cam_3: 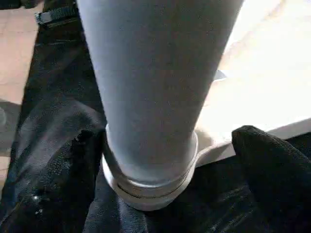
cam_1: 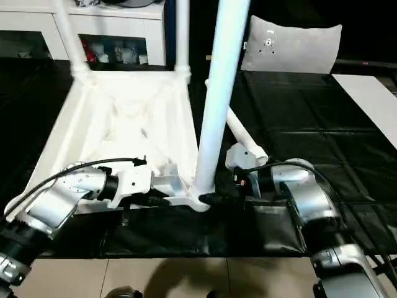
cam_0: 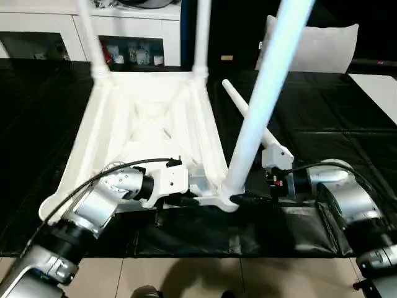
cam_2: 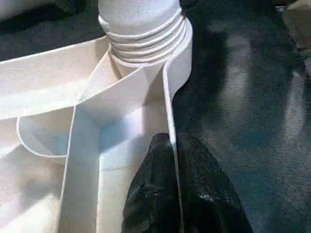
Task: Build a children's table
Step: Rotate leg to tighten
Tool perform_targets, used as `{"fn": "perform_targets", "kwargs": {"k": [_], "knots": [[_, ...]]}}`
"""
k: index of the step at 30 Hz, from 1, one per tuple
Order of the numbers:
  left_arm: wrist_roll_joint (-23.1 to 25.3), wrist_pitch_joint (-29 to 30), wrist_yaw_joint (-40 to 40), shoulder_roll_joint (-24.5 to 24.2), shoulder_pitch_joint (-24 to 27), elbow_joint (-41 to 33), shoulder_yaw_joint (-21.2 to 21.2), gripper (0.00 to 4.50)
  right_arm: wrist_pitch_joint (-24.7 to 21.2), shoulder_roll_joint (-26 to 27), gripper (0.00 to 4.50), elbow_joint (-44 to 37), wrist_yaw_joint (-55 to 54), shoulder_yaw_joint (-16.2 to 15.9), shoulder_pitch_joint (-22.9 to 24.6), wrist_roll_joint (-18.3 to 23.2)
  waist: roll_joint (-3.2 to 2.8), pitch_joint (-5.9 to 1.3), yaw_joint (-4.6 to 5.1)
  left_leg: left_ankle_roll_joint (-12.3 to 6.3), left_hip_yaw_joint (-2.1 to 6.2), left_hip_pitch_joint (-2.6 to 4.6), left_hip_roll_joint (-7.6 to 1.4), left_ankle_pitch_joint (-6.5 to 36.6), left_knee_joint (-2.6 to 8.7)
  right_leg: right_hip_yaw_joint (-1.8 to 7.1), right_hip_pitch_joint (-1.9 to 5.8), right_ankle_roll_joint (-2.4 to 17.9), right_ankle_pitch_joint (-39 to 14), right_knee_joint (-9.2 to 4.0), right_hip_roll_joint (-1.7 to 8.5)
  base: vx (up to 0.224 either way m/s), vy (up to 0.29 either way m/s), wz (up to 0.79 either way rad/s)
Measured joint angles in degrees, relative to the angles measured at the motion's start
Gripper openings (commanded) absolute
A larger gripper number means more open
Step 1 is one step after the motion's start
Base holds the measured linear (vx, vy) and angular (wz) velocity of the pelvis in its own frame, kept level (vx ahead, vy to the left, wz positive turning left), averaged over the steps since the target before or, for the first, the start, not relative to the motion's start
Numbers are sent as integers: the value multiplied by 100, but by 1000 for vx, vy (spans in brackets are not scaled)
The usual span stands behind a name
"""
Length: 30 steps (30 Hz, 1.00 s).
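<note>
Children's table (cam_0: 155,124) lies upside down on the black-sheeted surface (cam_0: 347,112), ribbed underside up. 3 legs stand in corner sockets: 2 at the far corners, 1 big near leg (cam_0: 260,93) at the near corner next to the right end effector. 4th leg, loose (cam_0: 254,124), lies on the surface just beyond the right end effector, beside the table's edge.

Left end effector (cam_2: 172,194): fingers pinched together on the thin upright rim wall (cam_2: 167,111) of the table top, one finger each side of it, so it's clamped on the table edge. The socket w/ the near leg's ringed base sits just ahead of its fingertips along that rim.

Right end effector (cam_3: 155,170): spread wide, holding nothing. Its 2 black fingers (cam_3: 272,165) stand either side of the near leg's base, w/ gaps to the leg on both sides. Leg's collar seated in the socket directly between them.

Behind the surface, far from both end effectors: white shelf unit (cam_0: 37,31) w/ small items, and a white panel (cam_0: 322,43) propped up.
</note>
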<state>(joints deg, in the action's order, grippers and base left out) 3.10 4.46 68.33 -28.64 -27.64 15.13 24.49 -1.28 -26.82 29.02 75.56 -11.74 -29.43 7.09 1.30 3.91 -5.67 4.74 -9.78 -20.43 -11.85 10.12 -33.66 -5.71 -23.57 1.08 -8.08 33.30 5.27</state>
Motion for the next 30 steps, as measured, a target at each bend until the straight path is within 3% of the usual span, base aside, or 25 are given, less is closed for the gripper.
{"fn": "perform_targets", "kwargs": {"k": [5,6,10,12,20,26,27,30], "knots": [[-10,-118,111,0,-71,128,8,0,15,76,407,166,176,-19,-79,8,1,0,0,0,0,1,0,0,1,-1,1,0,0,3,0,0,0,0],[-16,-132,136,7,-104,176,15,0,14,99,377,188,187,-19,-108,10,1,0,-1,0,-1,1,0,0,0,0,0,0,0,7,0,0,0,0],[-20,-210,140,17,-140,269,21,0,-37,139,364,267,249,-52,-153,58,1,0,-5,1,0,4,-1,0,-3,0,0,-1,-1,15,0,0,0,0],[-19,-214,140,20,-142,282,18,0,-56,141,326,287,254,-52,-154,93,1,0,-5,1,1,5,-2,-1,-3,-1,0,-1,-1,15,0,0,0,0],[-56,-237,155,28,-151,345,8,0,-145,170,271,306,342,-49,-153,139,2,0,-3,1,2,9,-2,-1,-2,-1,3,-2,-1,16,0,0,0,0],[-170,532,-4,141,-55,130,-201,0,-840,409,253,-23,-115,127,65,312,2,1,67,1,11,37,-2,0,-2,1,22,-5,-3,14,0,0,0,0],[-161,889,-239,241,27,5,-330,0,-991,512,251,-71,-416,206,84,296,2,1,77,1,11,40,-2,0,-4,1,24,-5,-4,13,1,0,0,0],[-113,1693,-898,578,79,-143,-575,0,-1287,901,251,-76,-1355,476,107,231,4,5,230,1,17,39,-2,0,-14,-12,21,-6,-4,-17,0,0,0,0]]}}
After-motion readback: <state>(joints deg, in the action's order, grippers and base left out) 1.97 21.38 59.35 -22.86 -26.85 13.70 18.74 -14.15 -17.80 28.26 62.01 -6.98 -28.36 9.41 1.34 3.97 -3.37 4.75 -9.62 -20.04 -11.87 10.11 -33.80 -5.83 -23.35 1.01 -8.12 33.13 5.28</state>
